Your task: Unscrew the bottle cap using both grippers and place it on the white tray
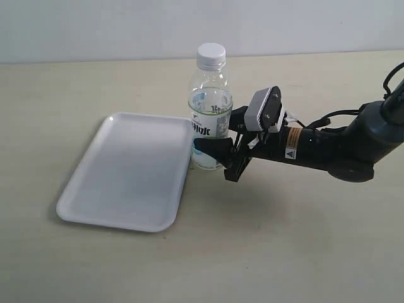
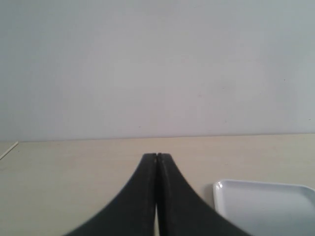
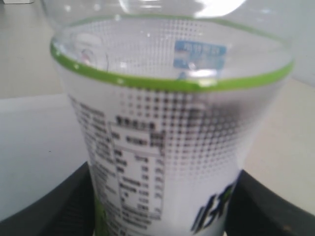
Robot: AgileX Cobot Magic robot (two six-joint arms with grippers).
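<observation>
The clear bottle (image 1: pixel 210 101) stands upright on the table just right of the white tray (image 1: pixel 126 170), with the white bottle cap (image 1: pixel 211 55) on its neck. My right gripper (image 1: pixel 211 148) reaches in from the right and is shut on the bottle's lower labelled part. In the right wrist view the bottle (image 3: pixel 167 123) fills the frame, with a black finger (image 3: pixel 69 201) pressed on one side and the other finger on the opposite side. My left gripper (image 2: pixel 156 156) is shut on nothing, well above the table beside a corner of the tray (image 2: pixel 219 189). It is out of the exterior view.
The tray's flat white surface (image 3: pixel 34 147) lies right behind the bottle in the right wrist view. The right arm (image 1: pixel 328 148) stretches across the table from the right edge. A pale wall runs along the table's far edge.
</observation>
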